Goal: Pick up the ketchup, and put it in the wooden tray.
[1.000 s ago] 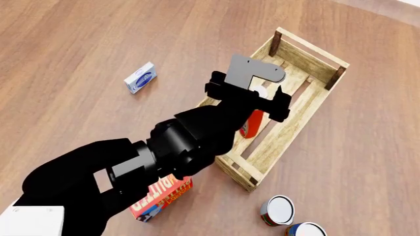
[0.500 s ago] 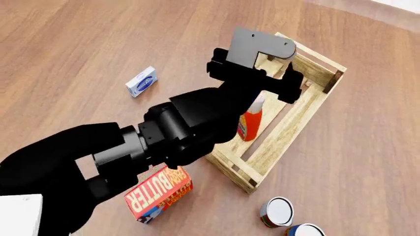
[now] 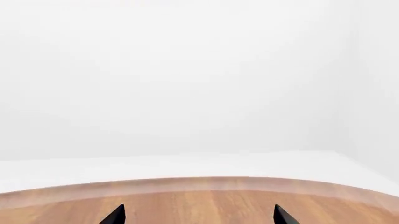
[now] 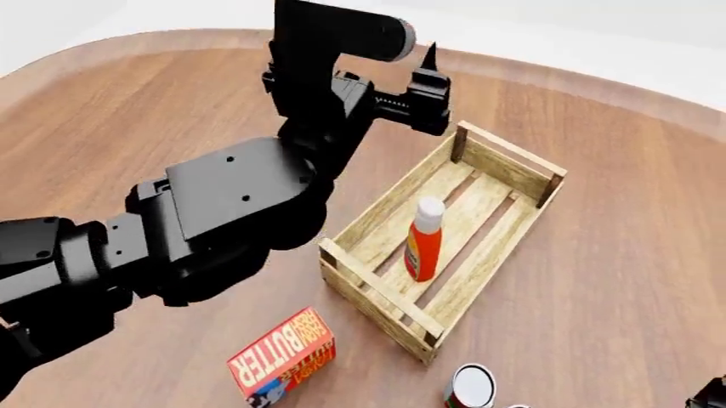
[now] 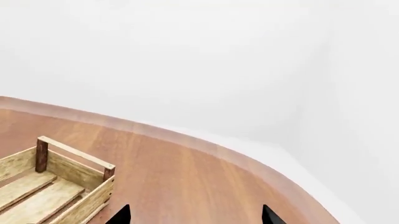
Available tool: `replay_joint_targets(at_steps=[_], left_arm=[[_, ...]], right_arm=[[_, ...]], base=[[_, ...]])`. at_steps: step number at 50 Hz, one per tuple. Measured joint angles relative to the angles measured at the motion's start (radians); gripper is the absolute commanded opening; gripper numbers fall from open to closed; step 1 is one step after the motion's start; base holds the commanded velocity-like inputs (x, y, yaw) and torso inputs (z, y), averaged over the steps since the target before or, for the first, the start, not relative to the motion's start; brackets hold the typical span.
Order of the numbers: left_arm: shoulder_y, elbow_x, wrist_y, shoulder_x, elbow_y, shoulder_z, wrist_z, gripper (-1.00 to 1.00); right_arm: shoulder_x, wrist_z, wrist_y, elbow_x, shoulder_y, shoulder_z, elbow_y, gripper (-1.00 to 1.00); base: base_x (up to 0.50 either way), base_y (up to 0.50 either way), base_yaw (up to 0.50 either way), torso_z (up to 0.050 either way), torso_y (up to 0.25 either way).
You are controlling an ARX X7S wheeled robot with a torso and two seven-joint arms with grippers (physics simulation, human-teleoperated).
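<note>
- The left arm (image 4: 216, 212) is matte black, built of chunky, faceted housings with small round screw recesses.
- Its wrist carries a dark boxy block capped by a cylinder.
- The left gripper (image 4: 386, 76) has thin, pointed black fingers (image 3: 115, 216).

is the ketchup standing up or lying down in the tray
Standing upright. In the head view the ketchup rests on the slats of the wooden tray, white cap on top, nothing gripping it.

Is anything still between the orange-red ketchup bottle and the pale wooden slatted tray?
Nothing visible: the orange-red ketchup bottle already stands upright inside the pale wooden slatted tray. The left gripper is above, open and empty.
</note>
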Motion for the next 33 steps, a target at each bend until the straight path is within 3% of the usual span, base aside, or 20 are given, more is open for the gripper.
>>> replay_joint_targets(at_steps=[10,15,22,33], left_arm=[[0.086,0.123,0.084,-0.216,0.202,0.010,-0.125,1.00],[0.148,0.187,0.131,-0.331,0.297,0.022,-0.189,1.00],[0.241,0.260,0.197,-0.469,0.382,0.041,-0.260,1.00],[0.373,0.351,0.285,-0.612,0.439,0.070,-0.352,1.00]], right_arm=[[0.418,0.376,-0.161,0.045,0.013,-0.251,-0.002,1.00],[0.545,0.472,-0.209,0.051,0.126,-0.425,-0.002,1.00],[0.617,0.528,-0.205,0.060,0.409,-0.731,-0.003,1.00],[0.623,0.566,-0.159,0.070,0.821,-1.144,-0.003,1.00]], base=[[0.00,0.00,0.00,0.000,0.222],[0.00,0.00,0.00,0.000,0.221],[0.00,0.00,0.00,0.000,0.211],[0.00,0.00,0.00,0.000,0.205]])
